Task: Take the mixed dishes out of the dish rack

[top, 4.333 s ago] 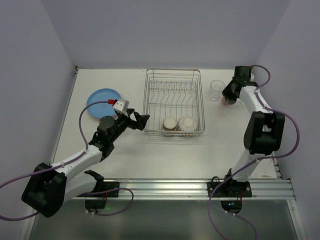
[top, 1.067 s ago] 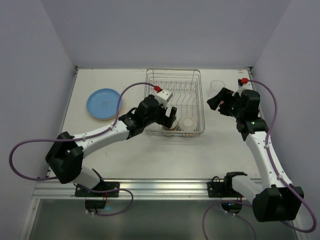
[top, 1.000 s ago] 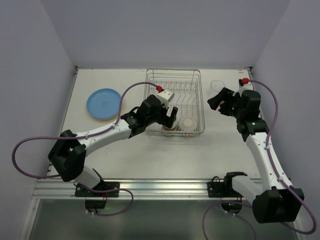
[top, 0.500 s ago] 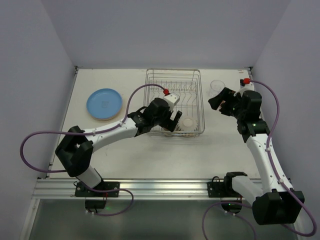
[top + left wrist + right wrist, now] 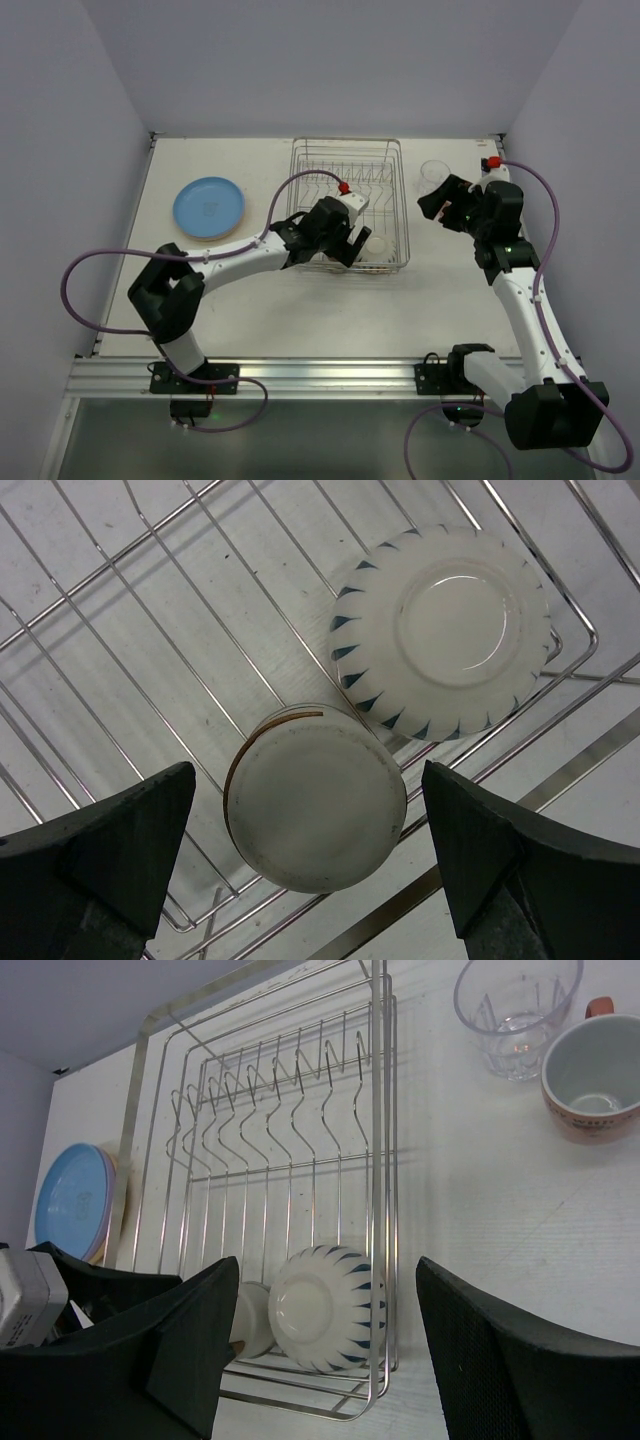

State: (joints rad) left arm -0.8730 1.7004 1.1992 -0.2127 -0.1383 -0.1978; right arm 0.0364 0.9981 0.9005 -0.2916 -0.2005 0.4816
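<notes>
In the dish rack's [image 5: 345,141] near end, the left tool [image 5: 343,245] has swung in and now hangs wide apart over the upturned cup [image 5: 312,820] beside the bowl [image 5: 445,630], so a grab looks next, while the right tool [image 5: 436,200] waits parted and empty over the worktop [image 5: 300,320].

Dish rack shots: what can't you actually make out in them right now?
Upturned cup: top view, hidden under the left gripper; its inside shows in no view.
Mug: top view, hidden by the right gripper; right wrist view, cut by the right edge.
Glass tumbler: right wrist view, rim cut by the top edge.
Plates under the blue plate: only a rim sliver shows; count unclear.
</notes>
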